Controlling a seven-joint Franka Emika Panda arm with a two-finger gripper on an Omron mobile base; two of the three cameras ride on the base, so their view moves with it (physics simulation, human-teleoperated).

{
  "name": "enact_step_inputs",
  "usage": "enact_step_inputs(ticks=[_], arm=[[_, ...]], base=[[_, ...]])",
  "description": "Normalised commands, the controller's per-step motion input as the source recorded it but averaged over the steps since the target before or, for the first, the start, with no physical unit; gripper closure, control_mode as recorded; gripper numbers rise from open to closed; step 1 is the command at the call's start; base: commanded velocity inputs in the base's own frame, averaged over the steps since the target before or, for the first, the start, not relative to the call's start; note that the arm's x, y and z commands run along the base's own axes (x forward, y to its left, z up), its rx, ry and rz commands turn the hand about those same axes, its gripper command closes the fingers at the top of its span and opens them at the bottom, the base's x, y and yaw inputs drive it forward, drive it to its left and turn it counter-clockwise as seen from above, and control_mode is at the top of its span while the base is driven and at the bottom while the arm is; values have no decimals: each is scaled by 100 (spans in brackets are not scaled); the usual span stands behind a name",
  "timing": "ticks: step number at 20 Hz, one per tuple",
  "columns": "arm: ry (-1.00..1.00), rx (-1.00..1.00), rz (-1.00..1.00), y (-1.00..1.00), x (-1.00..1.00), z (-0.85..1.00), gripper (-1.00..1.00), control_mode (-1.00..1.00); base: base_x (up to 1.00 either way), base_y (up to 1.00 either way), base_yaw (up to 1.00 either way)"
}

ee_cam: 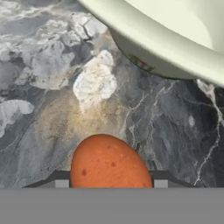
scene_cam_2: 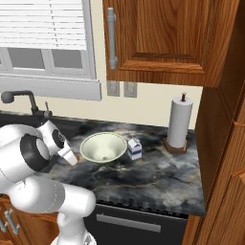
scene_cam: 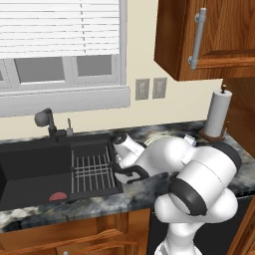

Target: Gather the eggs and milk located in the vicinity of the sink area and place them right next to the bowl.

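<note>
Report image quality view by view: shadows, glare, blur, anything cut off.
Left base view: evenly lit and sharp, but the robot's own body blocks most of the bowl. Right base view: sharp, with soft shading under the milk. Hand view: no glare; the egg is cropped at the bottom, and the counter looks slightly soft.

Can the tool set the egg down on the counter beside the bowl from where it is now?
Probably yes. The tool is shut on the egg, and the counter between it and the bowl shows bare marble. The milk stands on the bowl's other side, out of the way.
</note>
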Motion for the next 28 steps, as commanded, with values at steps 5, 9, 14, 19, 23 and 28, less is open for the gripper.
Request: enact_step_inputs(ticks=[5,9,14,19,23,28], arm=[[-8,0,-19,-1,0,-3,100,-100],[-15,0,-22,0,0,0,100,-100],[-8,0,-19,-4,0,0,100,-100],[-1,0,-6,-24,0,0,100,-100],[0,0,0,-39,8,0,100,-100],[0,0,-1,-20,3,0,100,-100]], base=[[0,0,0],[0,0,0],[0,0,0],[0,0,0],[0,0,0],[0,0,0]])
